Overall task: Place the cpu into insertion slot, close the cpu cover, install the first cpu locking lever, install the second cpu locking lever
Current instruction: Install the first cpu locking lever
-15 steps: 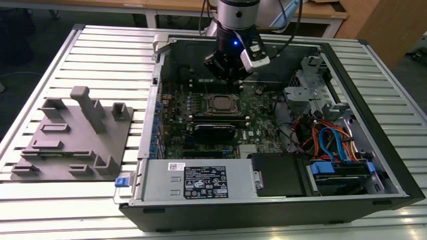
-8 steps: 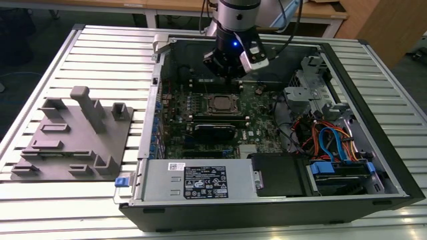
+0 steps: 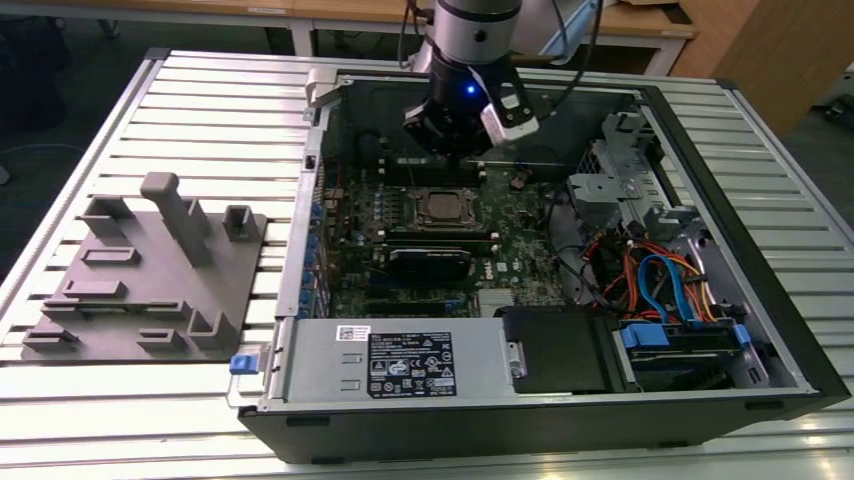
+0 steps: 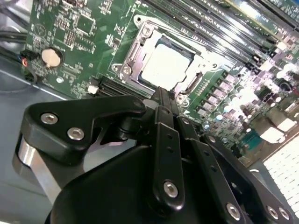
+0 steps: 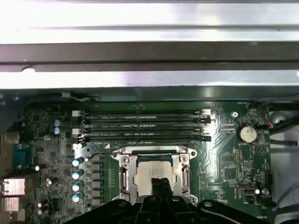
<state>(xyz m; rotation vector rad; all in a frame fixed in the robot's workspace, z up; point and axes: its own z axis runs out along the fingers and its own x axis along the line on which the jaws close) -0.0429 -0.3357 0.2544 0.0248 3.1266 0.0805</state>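
Exterior view: hanging with the gripper (image 3: pixel 462 152) at 12 o'clock from the cpu (image 3: pixel 437 208); second wrist view: fingertips (image 4: pixel 161 100) pressed together, empty, near the cpu cover (image 4: pixel 133 53) lying down; first wrist view: cpu snug in the insertion slot (image 5: pixel 159 156), so likely the locking step, needing a soft, well-aimed push.
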